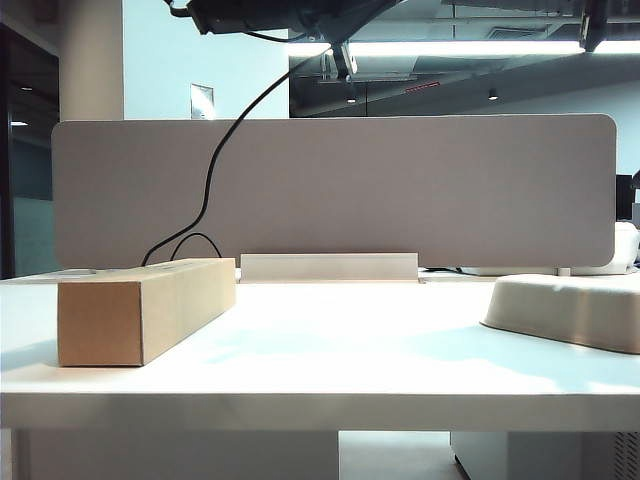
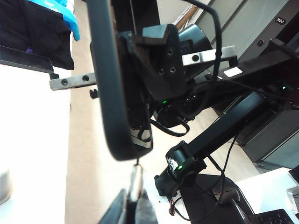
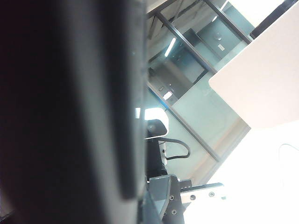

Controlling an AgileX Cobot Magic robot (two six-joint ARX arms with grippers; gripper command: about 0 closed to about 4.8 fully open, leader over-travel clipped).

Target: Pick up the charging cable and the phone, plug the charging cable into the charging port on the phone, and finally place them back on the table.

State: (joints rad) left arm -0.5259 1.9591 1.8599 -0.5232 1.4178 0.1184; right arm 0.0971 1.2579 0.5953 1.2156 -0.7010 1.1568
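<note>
Both jaws clenched: left gripper [image 2: 135,205] on charging cable [image 2: 136,179] just below phone [image 2: 110,93], right gripper [image 3: 154,205] gripping phone.

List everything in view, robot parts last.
table: 1, white, foreground
cardboard box: 1, brown, on the table's left
tray: 1, beige, on the table's right
partition panel: 1, grey, along the table's back
low strip: 1, whitish, at the panel's foot, centre
charging cable: 1, black with a silvery plug; the cord hangs from above to behind the box, the plug is at the phone's short edge, cannot tell if it is inserted
phone: 1, black, held in the air
left end effector: 1, black, shut on the charging cable's plug
right end effector: 1, black, shut on the phone
</note>
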